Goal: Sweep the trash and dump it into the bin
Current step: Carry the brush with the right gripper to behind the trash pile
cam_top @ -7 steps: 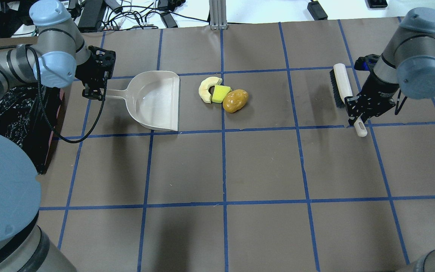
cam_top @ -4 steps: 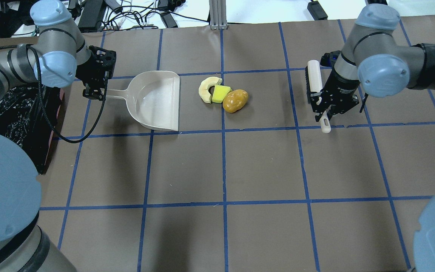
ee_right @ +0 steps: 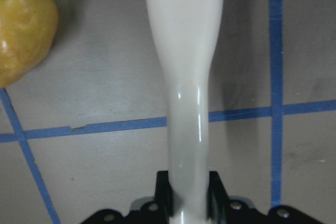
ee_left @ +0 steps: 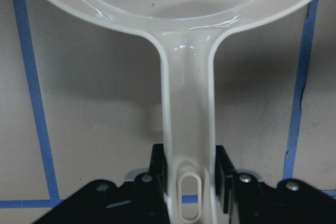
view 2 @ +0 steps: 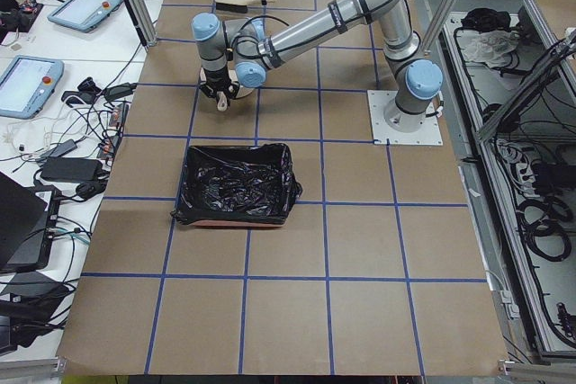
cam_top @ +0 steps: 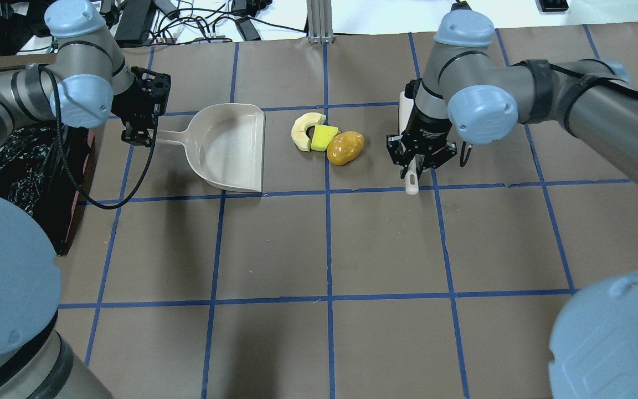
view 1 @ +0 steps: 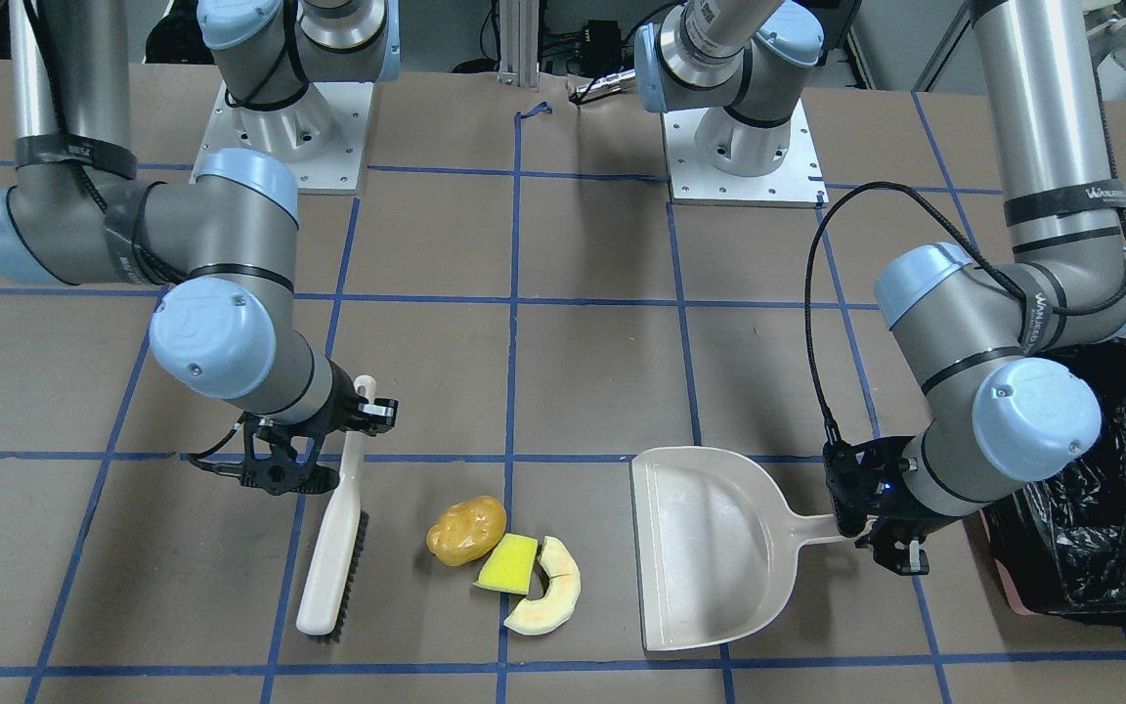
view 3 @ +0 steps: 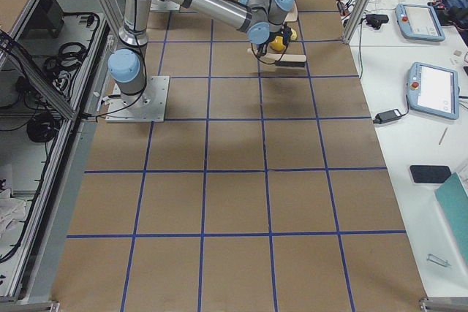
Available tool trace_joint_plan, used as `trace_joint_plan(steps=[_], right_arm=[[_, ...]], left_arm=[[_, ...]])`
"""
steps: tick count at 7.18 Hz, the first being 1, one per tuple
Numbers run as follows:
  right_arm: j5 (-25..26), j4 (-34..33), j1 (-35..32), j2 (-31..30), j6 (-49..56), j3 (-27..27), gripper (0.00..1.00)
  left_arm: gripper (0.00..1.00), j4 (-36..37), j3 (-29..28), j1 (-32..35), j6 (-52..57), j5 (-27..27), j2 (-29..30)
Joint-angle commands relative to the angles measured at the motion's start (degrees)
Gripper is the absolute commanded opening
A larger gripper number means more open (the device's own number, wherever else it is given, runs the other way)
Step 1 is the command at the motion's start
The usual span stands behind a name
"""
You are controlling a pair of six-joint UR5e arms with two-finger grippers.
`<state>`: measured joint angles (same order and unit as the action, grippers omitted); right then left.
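The trash lies together on the table: a golden-brown potato [cam_top: 345, 147], a yellow wedge [cam_top: 323, 138] and a pale cream rind slice [cam_top: 303, 131]. My left gripper [cam_top: 143, 137] is shut on the handle of the beige dustpan [cam_top: 230, 148], whose open mouth faces the trash about a hand's width away. My right gripper [cam_top: 414, 163] is shut on the handle of a cream brush [view 1: 333, 548], whose bristles rest on the table just beside the potato [view 1: 466, 530]. The bin [view 1: 1101, 508], lined with a black bag, stands behind my left arm.
The brown table cover carries a grid of blue tape lines [cam_top: 327, 191]. Cables and power bricks [cam_top: 197, 22] lie beyond the far edge. The robot's base plates [view 1: 739, 156] sit at the near side.
My right arm has carried the brush leftward across the table, from well to the right to just beside the potato. The left gripper, dustpan and trash have not moved.
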<state>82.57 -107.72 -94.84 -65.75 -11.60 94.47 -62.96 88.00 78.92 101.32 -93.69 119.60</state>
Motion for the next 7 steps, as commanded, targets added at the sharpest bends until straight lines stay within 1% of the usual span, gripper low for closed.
trace_joint_plan(steps=[1,2,4,6,7], right_arm=[[-1.7,-0.9,-3.4,3.0,-4.5,-2.4,0.0],[-1.7,-1.4,-4.7,3.9,-7.0,-3.1,0.0],[-1.9,-3.0,-7.4,4.8,-11.1,-3.1,0.0],[-4.2,-3.5,-9.0,5.3,-14.0,-3.3,0.0],[-4.4,-6.1,-10.1,6.7,-16.4,-4.3,0.0]], left_arm=[[0.23,-0.1,-0.4,0.0,-0.2,-0.1,0.0],[0.23,-0.1,-0.4,0.1,-0.2,-1.1,0.2],[0.23,-0.1,-0.4,0.1,-0.3,-1.1,0.2],[0.23,-0.1,-0.4,0.1,-0.3,-1.1,0.2],[0.23,-0.1,-0.4,0.1,-0.3,-1.1,0.2]])
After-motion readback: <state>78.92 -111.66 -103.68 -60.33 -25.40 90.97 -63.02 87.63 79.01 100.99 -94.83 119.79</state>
